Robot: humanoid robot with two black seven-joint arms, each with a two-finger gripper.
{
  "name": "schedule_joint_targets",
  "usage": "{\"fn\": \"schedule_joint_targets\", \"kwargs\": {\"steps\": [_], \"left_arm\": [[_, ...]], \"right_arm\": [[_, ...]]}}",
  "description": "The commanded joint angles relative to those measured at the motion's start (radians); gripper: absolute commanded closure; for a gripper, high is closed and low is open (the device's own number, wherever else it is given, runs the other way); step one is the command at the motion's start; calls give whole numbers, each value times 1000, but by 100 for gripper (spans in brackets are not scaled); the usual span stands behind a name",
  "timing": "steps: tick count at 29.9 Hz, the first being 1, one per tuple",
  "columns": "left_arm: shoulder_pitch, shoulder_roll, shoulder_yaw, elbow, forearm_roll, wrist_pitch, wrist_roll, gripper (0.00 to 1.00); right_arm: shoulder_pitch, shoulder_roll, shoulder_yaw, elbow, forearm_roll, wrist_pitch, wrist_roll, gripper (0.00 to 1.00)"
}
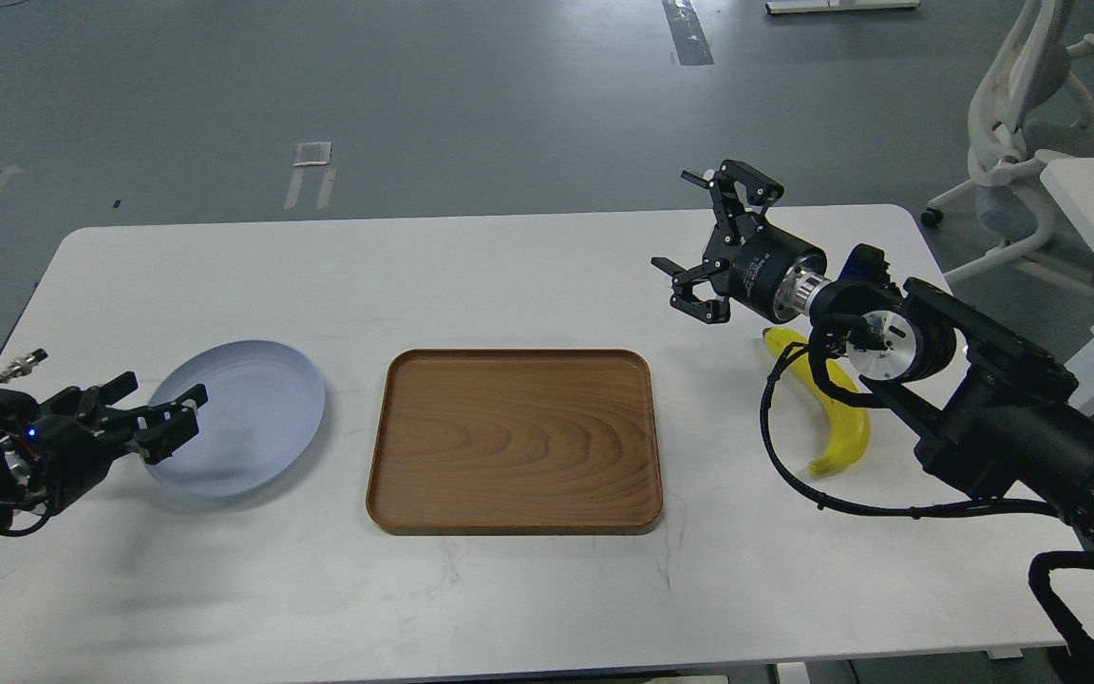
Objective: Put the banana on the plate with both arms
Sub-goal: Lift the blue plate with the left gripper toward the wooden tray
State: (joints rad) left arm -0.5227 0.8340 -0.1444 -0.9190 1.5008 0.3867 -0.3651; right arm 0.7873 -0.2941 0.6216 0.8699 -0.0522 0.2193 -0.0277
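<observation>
Just one banana (843,423) — one plate (262,404)

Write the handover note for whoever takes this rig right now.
Left tool: open, empty, at the near-left rim of the plate.
Right tool: open wide, empty, raised above the table, beyond the banana.
Banana: lies on the table's right side, partly hidden by the right arm.
Wooden tray: centre, between plate and banana.
Done: nothing placed.
Left: grasp banana, put it on the plate.
</observation>
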Motion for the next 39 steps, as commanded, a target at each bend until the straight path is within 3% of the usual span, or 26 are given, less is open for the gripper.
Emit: {"fn": "schedule_joint_targets", "kwargs": {"steps": [1,2,6,24,36,38,39], "left_arm": [[13,-29,0,57,-7,11,-3,11],[21,-38,0,75,-7,11,-3,18],[27,-58,0,104,-10,15,-5,24],[30,-58,-1,114,-30,15,-11,24],[56,-85,-1,201,-48,14,-31,25],[56,-85,-1,203,-48,14,-37,42],[56,-87,-1,201,-48,14,-38,45]], "right_arm": [[-2,-4,0,0,0,0,0,0],[-5,-5,0,0,0,0,0,0],[-6,-13,0,0,0,0,0,0],[-8,-23,-2,0,0,0,0,0],[-14,-23,-2,0,0,0,0,0],[-16,-23,-2,0,0,0,0,0],[-16,-23,-2,0,0,0,0,0]]}}
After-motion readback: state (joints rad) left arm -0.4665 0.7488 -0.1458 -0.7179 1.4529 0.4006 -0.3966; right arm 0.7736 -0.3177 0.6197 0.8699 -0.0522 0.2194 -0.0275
